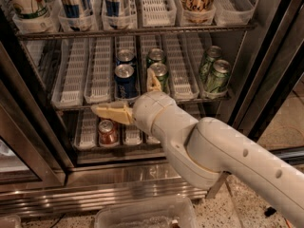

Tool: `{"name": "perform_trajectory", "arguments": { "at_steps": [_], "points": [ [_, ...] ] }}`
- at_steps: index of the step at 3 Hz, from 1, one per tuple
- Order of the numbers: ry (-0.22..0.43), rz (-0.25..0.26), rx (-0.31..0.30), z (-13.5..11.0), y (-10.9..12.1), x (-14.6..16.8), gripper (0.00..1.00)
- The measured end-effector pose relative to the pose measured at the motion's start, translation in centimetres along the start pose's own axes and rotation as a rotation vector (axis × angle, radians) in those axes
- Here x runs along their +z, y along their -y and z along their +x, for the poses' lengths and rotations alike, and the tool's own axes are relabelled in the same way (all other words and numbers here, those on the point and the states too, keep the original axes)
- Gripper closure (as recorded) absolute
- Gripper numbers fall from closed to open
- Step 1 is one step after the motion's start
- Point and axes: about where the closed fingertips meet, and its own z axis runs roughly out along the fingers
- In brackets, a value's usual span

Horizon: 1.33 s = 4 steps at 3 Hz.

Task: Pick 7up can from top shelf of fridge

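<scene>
The fridge (266,80) stands open before me. The top shelf (142,31) carries clear lane trays with tall cans whose tops are cut off by the frame. A white can with green markings, the 7up can (27,1), stands at its far left. My gripper (112,112) hangs in front of the lower racks, just below the middle rack and above a red can (108,132). It is well below and to the right of the 7up can. It holds nothing that I can see.
The middle rack holds two blue cans (125,77), two dark green cans (159,70) and two green cans (213,72) at the right. Dark door frames (28,118) flank the opening. A clear plastic bin (142,213) sits on the floor in front.
</scene>
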Motion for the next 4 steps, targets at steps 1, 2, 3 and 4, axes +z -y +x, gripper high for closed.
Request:
{"name": "perform_trajectory", "arguments": {
  "at_steps": [1, 2, 3, 4],
  "points": [
    [0.037, 0.074, -0.014, -2.9, -1.6, 3.5, 0.0],
    [0.037, 0.075, -0.014, -2.9, -1.6, 3.5, 0.0],
    [0.042, 0.09, 0.022, -3.0, -1.6, 3.6, 0.0],
    [0.059, 0.12, 0.09, -3.2, -2.8, 2.8, 0.0]
  ]
}}
